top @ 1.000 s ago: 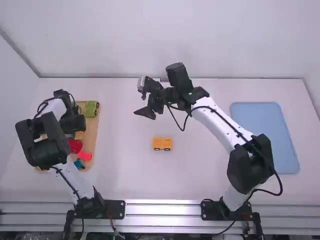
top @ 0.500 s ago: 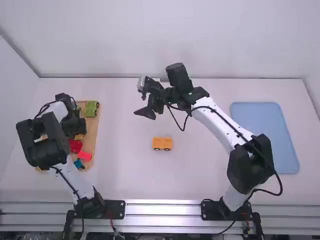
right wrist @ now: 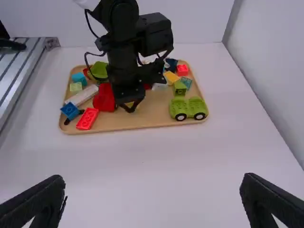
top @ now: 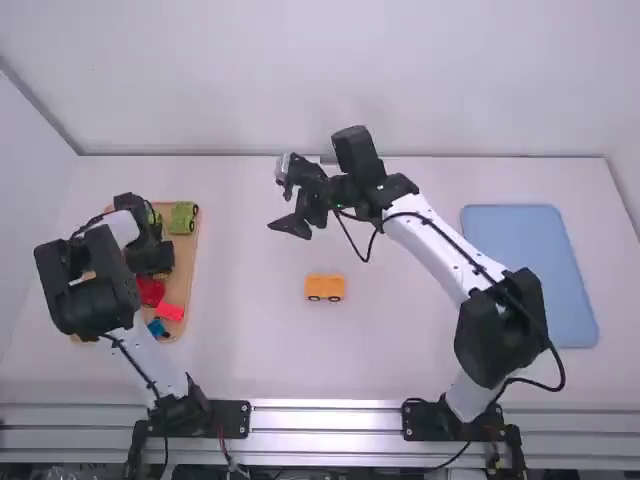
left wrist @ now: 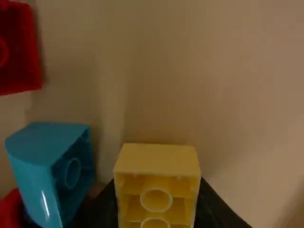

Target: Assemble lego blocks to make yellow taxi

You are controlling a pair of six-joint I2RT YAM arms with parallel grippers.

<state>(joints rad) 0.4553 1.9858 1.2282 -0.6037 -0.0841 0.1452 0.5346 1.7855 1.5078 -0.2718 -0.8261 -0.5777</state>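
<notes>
Yellow taxi parts: one block in the claw, one wheeled piece waiting

Item, left claw [left wrist: 157, 186]: closed to block width, a finger at each flank of a yellow block [left wrist: 156, 160], over the tan tray [right wrist: 142, 124]
Item, right claw [right wrist: 154, 180]: mine also, wide apart, nothing in it
Item, yellow wheeled piece [top: 324, 286]: on the worktop [top: 250, 340], between my arms, well apart from the tray

Hazards, as I judge them: the hollow underside faces my wrist, so carried this way the block would meet the wheeled piece wrong way up; a turn is likely needed. Smooth flanks could slip or pivot if my grip is off centre. Lifting askew could knock the teal block [left wrist: 35, 142] close by. Pressing down unevenly could roll the wheeled piece away

Materials: yellow, hard plastic, boxy, round tubes inside; teal, glossy, one curved face; red block [left wrist: 16, 52], straight-walled, open; tray, flat, wood-like, rounded corners
</notes>
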